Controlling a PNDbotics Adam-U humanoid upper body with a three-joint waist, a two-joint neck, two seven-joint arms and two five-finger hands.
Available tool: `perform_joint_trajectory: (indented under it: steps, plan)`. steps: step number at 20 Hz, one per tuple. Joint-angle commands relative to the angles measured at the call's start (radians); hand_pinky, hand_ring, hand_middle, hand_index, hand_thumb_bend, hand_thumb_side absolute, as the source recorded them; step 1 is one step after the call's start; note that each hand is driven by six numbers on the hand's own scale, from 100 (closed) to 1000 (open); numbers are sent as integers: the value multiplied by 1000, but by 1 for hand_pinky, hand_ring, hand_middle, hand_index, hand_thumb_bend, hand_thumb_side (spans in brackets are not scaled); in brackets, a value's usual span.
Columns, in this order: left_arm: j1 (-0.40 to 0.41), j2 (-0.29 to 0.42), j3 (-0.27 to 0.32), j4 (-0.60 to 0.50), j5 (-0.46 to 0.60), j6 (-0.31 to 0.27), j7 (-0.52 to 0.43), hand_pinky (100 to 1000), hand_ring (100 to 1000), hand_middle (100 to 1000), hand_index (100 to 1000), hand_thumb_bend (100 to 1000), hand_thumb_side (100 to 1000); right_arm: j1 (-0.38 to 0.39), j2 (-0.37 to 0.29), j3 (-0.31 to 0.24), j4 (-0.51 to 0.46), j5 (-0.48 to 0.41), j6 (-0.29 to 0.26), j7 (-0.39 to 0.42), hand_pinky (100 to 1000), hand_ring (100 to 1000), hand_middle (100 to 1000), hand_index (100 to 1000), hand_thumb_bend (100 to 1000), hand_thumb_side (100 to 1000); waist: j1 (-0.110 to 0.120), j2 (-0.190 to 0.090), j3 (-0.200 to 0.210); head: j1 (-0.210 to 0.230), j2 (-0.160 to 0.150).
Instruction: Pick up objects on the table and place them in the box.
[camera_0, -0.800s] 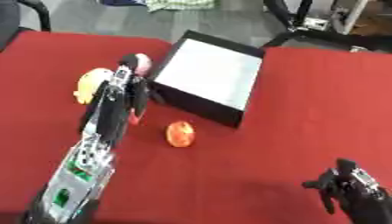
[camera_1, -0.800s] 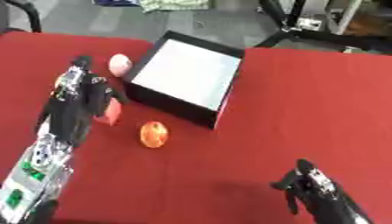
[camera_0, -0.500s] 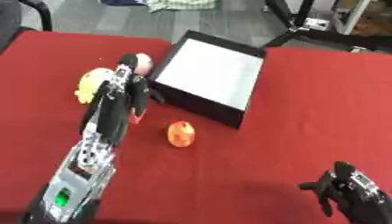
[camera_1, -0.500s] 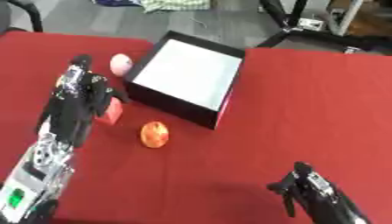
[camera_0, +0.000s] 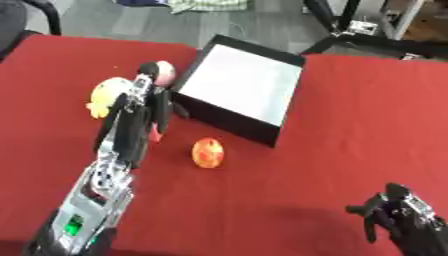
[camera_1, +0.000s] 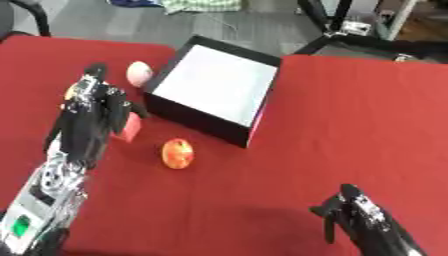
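Left hand (camera_1: 98, 107) extends over the red block (camera_1: 128, 128), fingers curled; contact with the block cannot be confirmed, as the hand hides most of it. A yellow object (camera_0: 107, 95) and pink ball (camera_1: 138, 73) lie partly hidden behind the arm. The orange, red-streaked fruit (camera_0: 207, 152) sits upright, just beside the black box (camera_0: 240, 95), whose long axis runs diagonally on the red table (camera_0: 332, 135). Right hand (camera_1: 350, 215) idles at lower right, fingers relaxed.
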Motion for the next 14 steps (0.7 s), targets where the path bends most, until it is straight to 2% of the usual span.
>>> perform_joint_trajectory:
  steps: [1, 2, 4, 5, 6, 7, 8, 9, 10, 11, 12, 14]
  plan:
    - [-12, 4, 0, -12, -5, 2, 7, 502, 119, 100, 185, 100, 989, -3, -4, 0, -18, 4, 0, -8, 811, 294, 100, 503, 100, 1000, 8, 5, 0, -2, -1]
    - [-12, 4, 0, -12, -5, 2, 8, 502, 119, 100, 185, 100, 989, -3, -4, 0, -18, 4, 0, -8, 811, 294, 100, 503, 100, 1000, 8, 5, 0, -2, -1]
    - [-15, 10, 8, -18, -15, -1, 3, 553, 222, 139, 252, 100, 945, -4, -5, -4, -19, 5, 0, -15, 840, 364, 147, 532, 100, 1000, 8, 2, -1, -4, -1]
    - [-17, 17, 17, -26, -27, -3, -6, 565, 247, 190, 303, 100, 929, -4, -6, -6, -19, 6, 0, -22, 845, 375, 157, 536, 100, 1000, 8, 0, -1, -7, -1]
    - [-20, 24, 27, -33, -41, -6, -16, 604, 344, 289, 399, 100, 902, -3, -7, -7, -19, 8, 0, -29, 855, 400, 180, 546, 100, 1000, 9, -2, -1, -9, -1]
    - [-24, 39, 39, -37, -55, -13, -27, 609, 358, 304, 413, 100, 898, -3, -7, -8, -19, 9, -1, -35, 856, 402, 183, 547, 100, 1000, 9, -3, 0, -11, -1]
    - [-28, 53, 49, -39, -69, -20, -40, 652, 470, 427, 527, 100, 851, -2, -8, -9, -19, 11, -1, -40, 859, 411, 191, 551, 100, 1000, 12, -6, 1, -12, -1]
    - [-35, 73, 54, -40, -85, -32, -54, 666, 502, 464, 565, 100, 831, 0, -11, -11, -18, 13, -1, -45, 860, 413, 193, 552, 100, 1000, 16, -8, 3, -14, -1]
    - [-39, 96, 58, -40, -100, -46, -69, 696, 571, 538, 652, 100, 787, 1, -13, -11, -18, 15, -1, -48, 861, 415, 195, 553, 100, 1000, 20, -10, 4, -16, -1]
    - [-45, 119, 58, -40, -115, -60, -84, 705, 591, 561, 677, 100, 775, 3, -16, -12, -17, 17, -1, -51, 862, 415, 195, 554, 100, 1000, 24, -12, 6, -18, -1]
    - [-48, 143, 59, -40, -130, -73, -99, 736, 653, 631, 758, 100, 737, 4, -18, -13, -16, 19, -1, -53, 862, 415, 195, 555, 100, 1000, 28, -13, 6, -19, -1]
    - [-66, 190, 41, -41, -159, -73, -128, 765, 705, 699, 839, 100, 710, 6, -24, -17, -16, 23, -2, -58, 862, 415, 195, 555, 100, 1000, 38, -16, 9, -29, -1]
